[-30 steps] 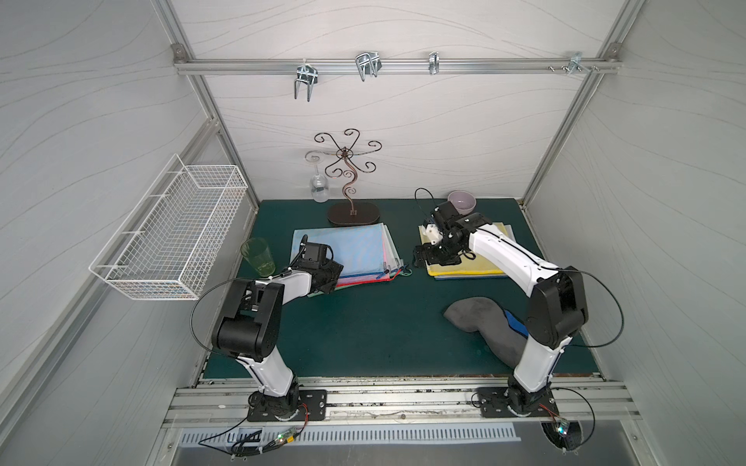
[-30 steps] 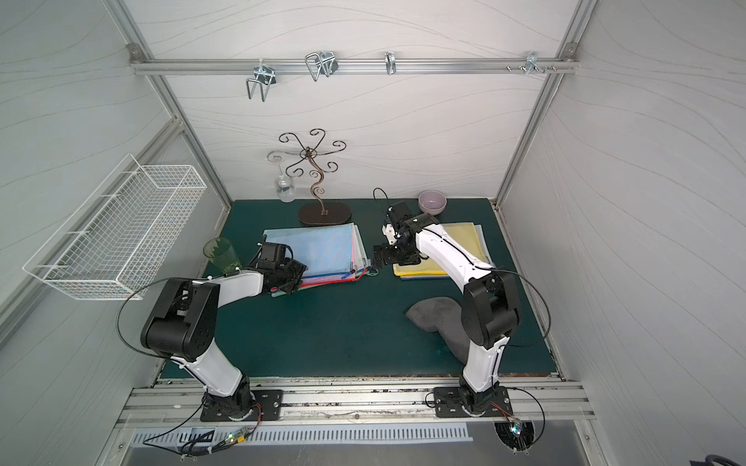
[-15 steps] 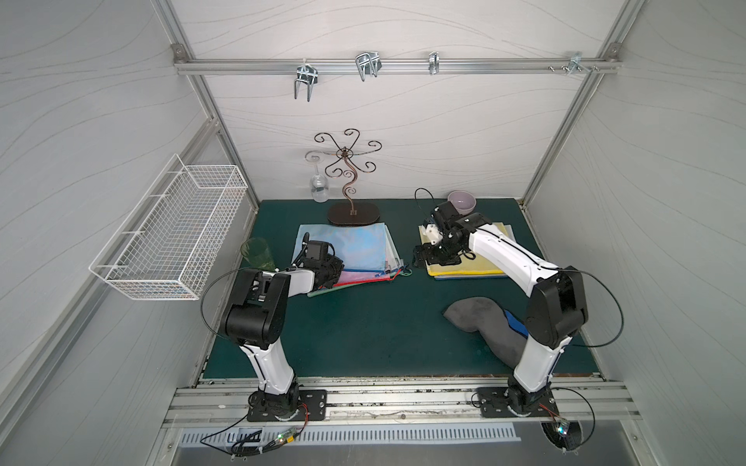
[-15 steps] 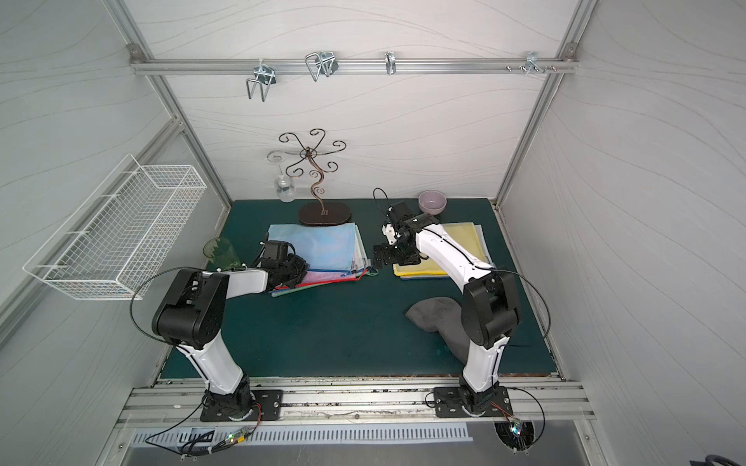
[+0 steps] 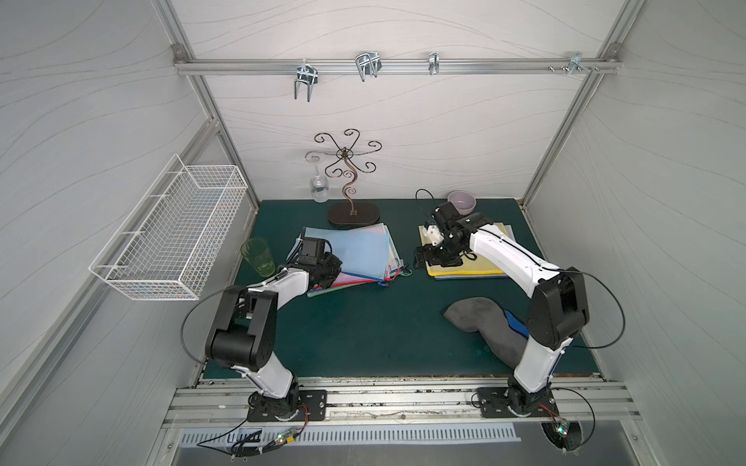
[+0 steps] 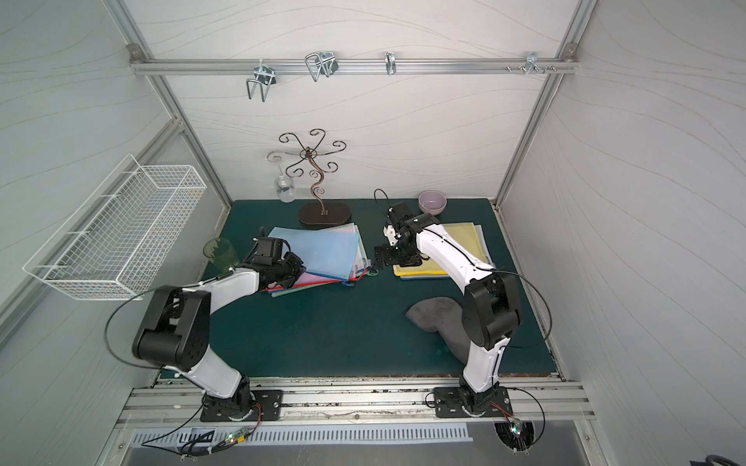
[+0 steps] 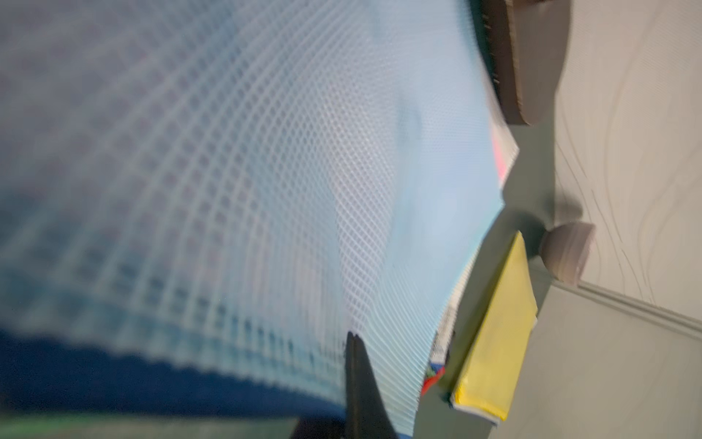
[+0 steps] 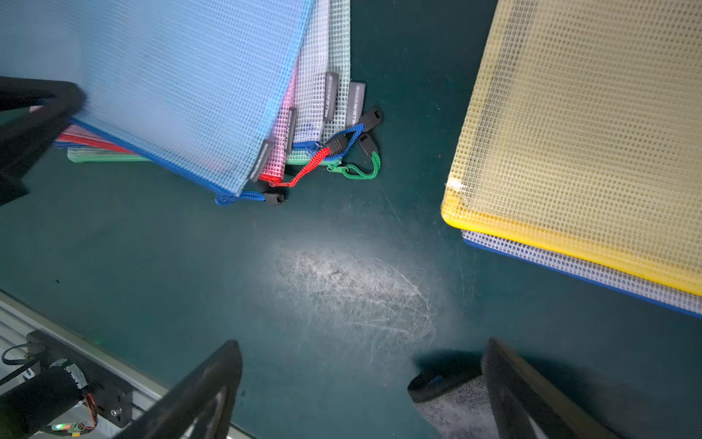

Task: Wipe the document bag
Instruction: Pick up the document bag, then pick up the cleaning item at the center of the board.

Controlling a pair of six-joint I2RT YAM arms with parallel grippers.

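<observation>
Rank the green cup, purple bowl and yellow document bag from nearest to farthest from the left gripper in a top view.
Left gripper, shut on the blue document bag:
1. Green cup, by the left wall.
2. Yellow document bag, across the mat.
3. Purple bowl, at the back wall.

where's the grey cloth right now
In both top views the cloth lies on the mat's front right, beside the right arm, in front of the yellow bag.
</observation>
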